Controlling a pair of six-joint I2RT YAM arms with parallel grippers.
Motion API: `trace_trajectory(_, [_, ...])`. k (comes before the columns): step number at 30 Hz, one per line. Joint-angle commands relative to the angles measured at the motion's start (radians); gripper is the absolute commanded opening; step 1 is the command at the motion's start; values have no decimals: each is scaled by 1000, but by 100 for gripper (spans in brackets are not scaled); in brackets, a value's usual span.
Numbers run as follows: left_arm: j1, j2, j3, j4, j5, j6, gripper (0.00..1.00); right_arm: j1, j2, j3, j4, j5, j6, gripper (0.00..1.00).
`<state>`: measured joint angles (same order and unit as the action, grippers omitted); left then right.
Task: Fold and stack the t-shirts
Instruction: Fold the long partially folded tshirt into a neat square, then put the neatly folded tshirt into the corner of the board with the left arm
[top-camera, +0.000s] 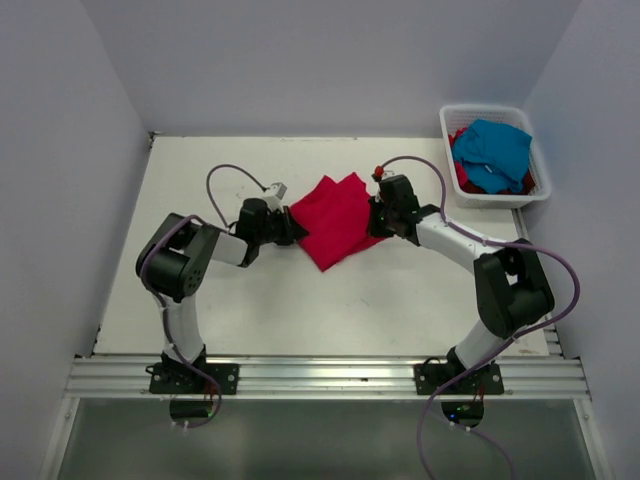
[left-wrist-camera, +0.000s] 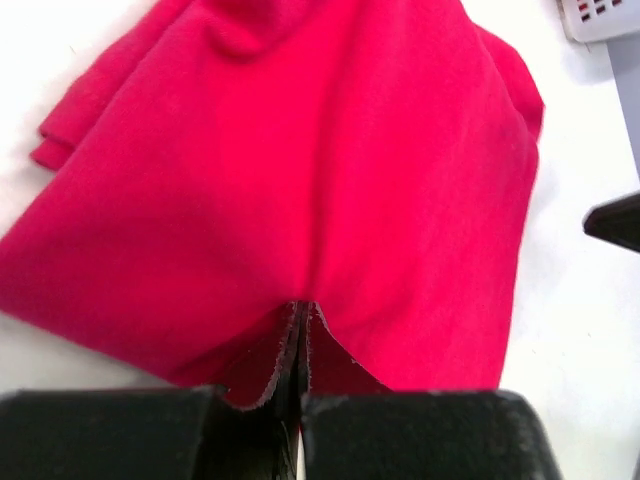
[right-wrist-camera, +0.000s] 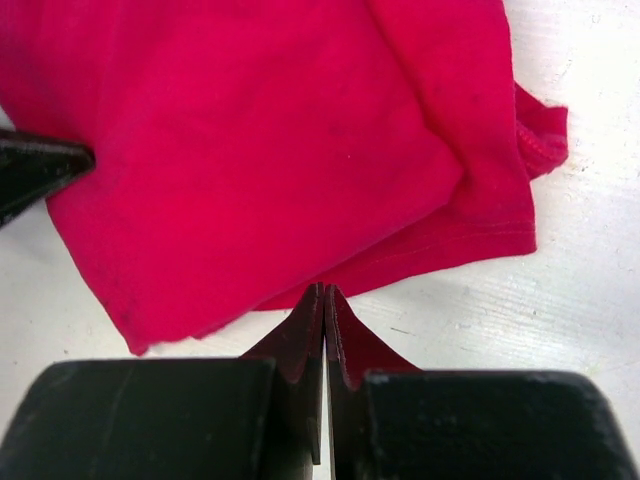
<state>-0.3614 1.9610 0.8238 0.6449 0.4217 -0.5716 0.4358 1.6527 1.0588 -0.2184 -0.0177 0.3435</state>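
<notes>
A folded crimson t-shirt (top-camera: 338, 220) lies flat near the middle of the white surface (top-camera: 250, 300), set cornerwise like a diamond, with an end effector at either side. The left end effector (top-camera: 291, 228) meets the shirt's left corner. In its wrist view the jaws are pressed together with the tips over the red cloth (left-wrist-camera: 330, 170), and a crease runs up from them, so it appears to pinch the fabric. The right end effector (top-camera: 375, 216) sits at the shirt's right edge. Its jaws are closed too, with the tips just reaching the hem of the lower layer (right-wrist-camera: 300, 150), but whether any cloth is caught between them cannot be told. Layered edges show at the shirt's right side in that view, one hem with visible stitching. At the far right corner stands a white slatted basket (top-camera: 443, 125) holding a turquoise t-shirt (top-camera: 492, 150) bunched on top of more red cloth (top-camera: 463, 178), well apart from the folded shirt.
</notes>
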Motion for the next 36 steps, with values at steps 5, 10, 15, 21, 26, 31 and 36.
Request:
trace_trajectory(5, [-128,-183,-181,-18,-98,-129,0,0,-59,-11,5,1,14,0])
trace_trajectory(10, [-319,-249,-301,30,-175,-279,0,-2,-54,-2,2,-22,14,0])
trace_trajectory(15, [-487,-333,-417,97,-262,-385,0,0,-57,-5,7,-88,9,0])
trace_trajectory(21, [-528,-546,-482,6,-394,-375,23,0,-37,-22,63,-267,51,0])
trace_trajectory(26, [-528,-711,-466,-109,-506,-297,80,7,-60,-88,186,-477,107,0])
trace_trajectory(31, [-527,-728,-489,-91,-569,-192,95,29,-79,-177,303,-593,173,0])
trace_trajectory(36, [-443,-654,-621,280,-427,-160,87,37,-73,-238,323,-588,176,0])
